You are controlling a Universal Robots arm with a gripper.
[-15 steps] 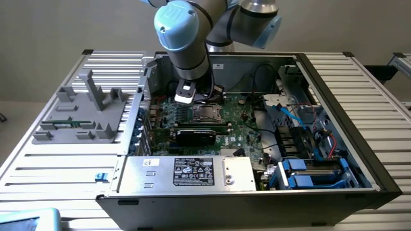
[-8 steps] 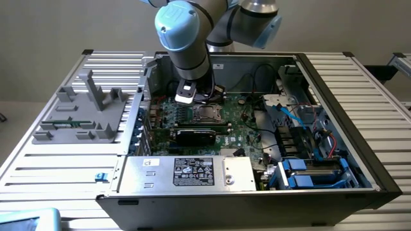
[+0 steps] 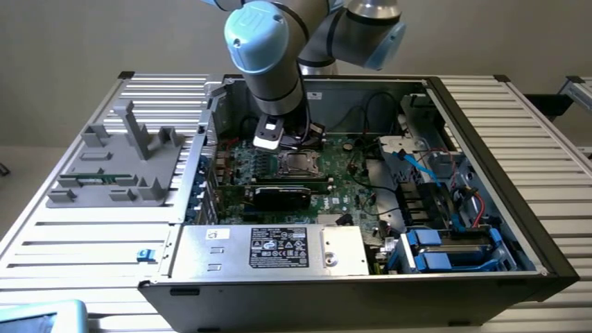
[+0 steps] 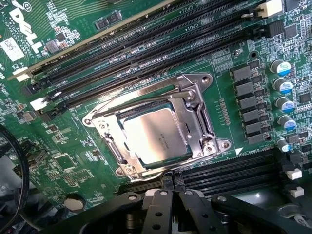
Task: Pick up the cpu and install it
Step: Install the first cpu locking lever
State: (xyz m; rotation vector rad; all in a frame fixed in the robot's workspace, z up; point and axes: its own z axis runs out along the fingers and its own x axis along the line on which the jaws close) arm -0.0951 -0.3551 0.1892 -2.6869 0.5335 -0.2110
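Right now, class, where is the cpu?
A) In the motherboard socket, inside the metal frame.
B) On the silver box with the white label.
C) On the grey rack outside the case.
A: the cpu lies flat inside the metal frame on the green motherboard.

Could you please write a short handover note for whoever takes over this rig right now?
Claw: shut, holding nothing, hovering above the socket inside the computer case.
Cpu: lying flat in the motherboard socket, within the metal frame.
Done: the cpu is placed in the socket.
Left: cannot tell whether the frame is latched, so seating is unconfirmed.
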